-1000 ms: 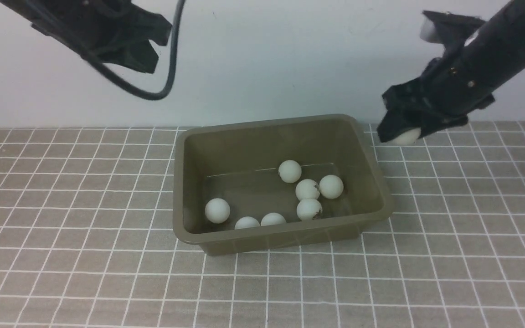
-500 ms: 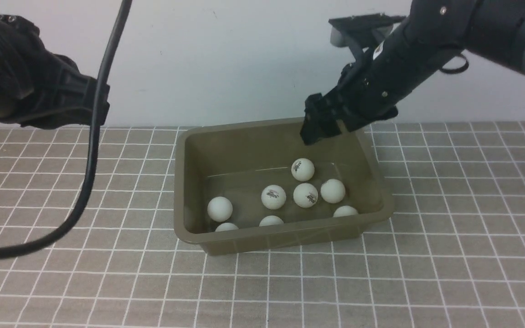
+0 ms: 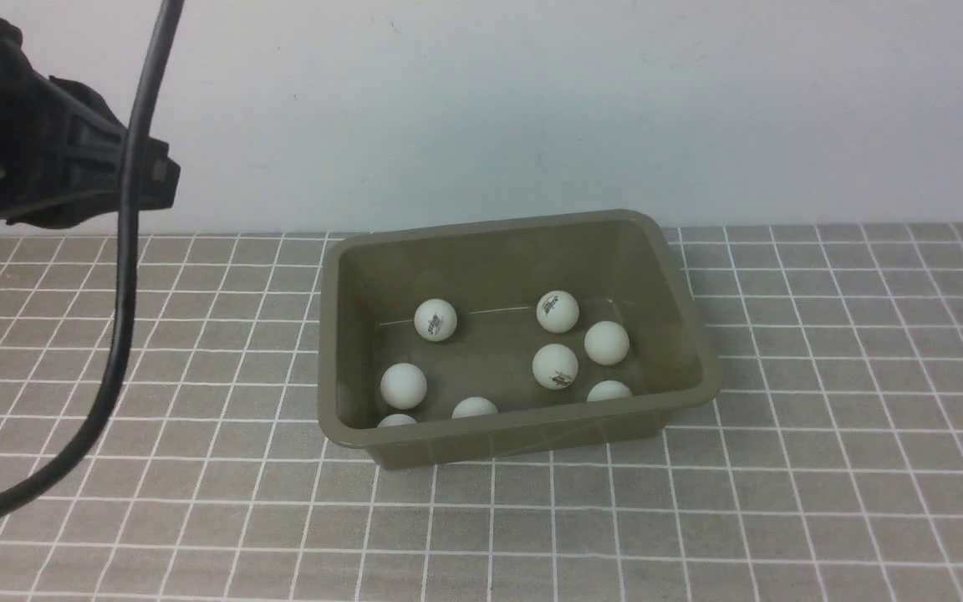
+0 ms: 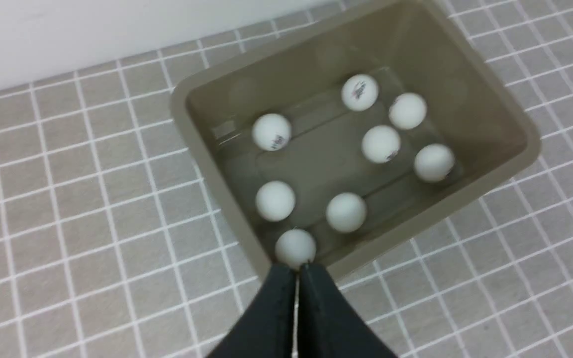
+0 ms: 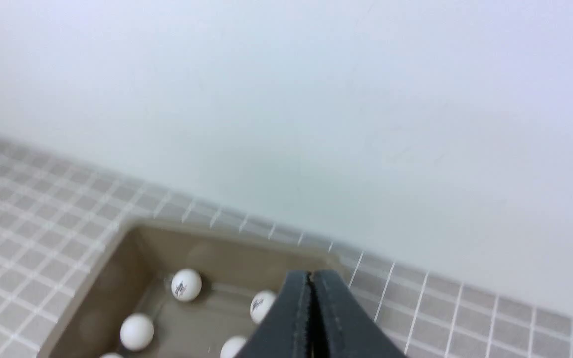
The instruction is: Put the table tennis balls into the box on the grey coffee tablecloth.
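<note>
Mia: Where are the table tennis balls [image 4: 381, 143]?

Tom: All eight lie inside the box [image 3: 498, 435], down on its floor. Four sit close together at one end. The others are spread out. None lies on the grey coffee tablecloth [image 3: 824, 376] around the box.

Mia: And the box?

Tom: It stands flat on the tablecloth, near the white wall [image 3: 532, 109].

Mia: What do the robot's tools do?

Tom: The left tool [image 4: 298, 268] hangs in the air on the left side. Its two fingers are pressed together, with nothing between them. The right tool [image 5: 311, 276] points mostly level, toward the white wall. Its fingers are together too, and empty.

Mia: So is the job done?

Tom: It looks done.

Mia: How would a ball feel, if one had to be picked up?

Tom: Probably very light, hard and smooth. It is round, so it rolls away at a small push. It may pop out of a tight pinch, and the thin shell could dent. A tool should close softly on two sides, right across the middle.
</note>
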Controlling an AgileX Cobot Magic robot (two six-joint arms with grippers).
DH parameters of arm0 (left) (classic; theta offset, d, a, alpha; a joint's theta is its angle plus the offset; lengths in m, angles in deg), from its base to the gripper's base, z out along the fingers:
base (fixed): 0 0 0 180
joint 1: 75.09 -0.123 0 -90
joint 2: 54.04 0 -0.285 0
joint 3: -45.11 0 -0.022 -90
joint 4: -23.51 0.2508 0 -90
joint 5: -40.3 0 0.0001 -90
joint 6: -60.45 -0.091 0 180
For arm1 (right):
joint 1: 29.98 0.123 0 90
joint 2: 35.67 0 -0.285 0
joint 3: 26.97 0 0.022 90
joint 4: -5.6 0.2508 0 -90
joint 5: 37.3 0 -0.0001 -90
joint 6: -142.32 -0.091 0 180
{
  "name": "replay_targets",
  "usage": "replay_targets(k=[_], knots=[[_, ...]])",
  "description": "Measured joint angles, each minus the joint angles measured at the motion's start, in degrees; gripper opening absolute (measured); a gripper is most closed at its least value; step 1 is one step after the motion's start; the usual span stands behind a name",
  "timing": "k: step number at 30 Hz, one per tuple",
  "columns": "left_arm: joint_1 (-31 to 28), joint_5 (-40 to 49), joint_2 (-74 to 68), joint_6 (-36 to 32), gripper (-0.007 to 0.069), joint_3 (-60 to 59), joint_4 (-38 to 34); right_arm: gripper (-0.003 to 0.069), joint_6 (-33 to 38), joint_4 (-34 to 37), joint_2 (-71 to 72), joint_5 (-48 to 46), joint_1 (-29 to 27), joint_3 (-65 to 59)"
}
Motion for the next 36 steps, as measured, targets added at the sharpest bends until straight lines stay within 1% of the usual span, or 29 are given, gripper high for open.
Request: replay_targets(k=[3, 5, 6, 8, 11, 12, 13, 16, 18, 23, 25, 31, 36], knots=[[0.00, -0.49, 0.00, -0.99, -0.0005, 0.00, -1.69, -0.0013, -0.87, -2.36, 12.47, 8.56, 0.00, -14.67], [0.00, -1.40, 0.00, -2.23, -0.0005, 0.00, -3.33, -0.0013, -1.50, -4.47, 23.55, 16.94, 0.00, -25.20], [0.00, -1.51, 0.00, -2.60, -0.0005, 0.00, -3.66, -0.0013, -1.86, -4.91, 25.80, 18.57, 0.00, -27.38], [0.00, -2.07, 0.00, -4.10, -0.0005, 0.00, -5.44, -0.0013, -5.52, -7.51, 38.78, 25.85, 0.00, -38.76], [0.00, -2.32, 0.00, -5.72, -0.0005, 0.00, -7.41, -0.0013, -11.26, -11.95, 50.36, 29.08, 0.00, -47.83], [0.00, -2.37, 0.06, -6.21, -0.0005, -0.05, -7.83, -0.0013, -14.33, -14.53, 53.70, 29.59, 0.00, -50.11], [0.00, -2.47, 0.12, -6.60, -0.0005, -0.10, -8.20, -0.0013, -16.46, -16.36, 54.82, 29.59, 0.00, -51.84], [0.00, -3.68, 2.02, -7.23, -0.0005, -1.67, -9.15, -0.0013, -23.15, -21.68, 55.60, 28.15, 0.00, -53.94], [0.00, -5.95, 4.30, -6.98, -0.0005, -4.00, -8.49, -0.0013, -25.62, -24.31, 55.60, 27.99, 0.02, -54.18], [0.00, -11.33, 11.69, -4.79, -0.0005, -11.75, -5.55, -0.0013, -26.56, -26.76, 55.66, 27.06, 0.07, -54.24], [0.00, -15.03, 17.49, -4.43, -0.0005, -17.37, -4.00, -0.0013, -26.56, -26.92, 55.66, 26.38, 0.07, -54.24], [0.00, -20.56, 29.19, -4.16, -0.0005, -28.72, -4.08, -0.0013, -26.72, -26.98, 55.72, 25.70, 0.07, -54.30], [0.00, -20.43, 36.14, -4.05, -0.0005, -32.81, -5.93, -0.0013, -26.72, -27.04, 55.72, 25.65, 0.07, -54.30]])
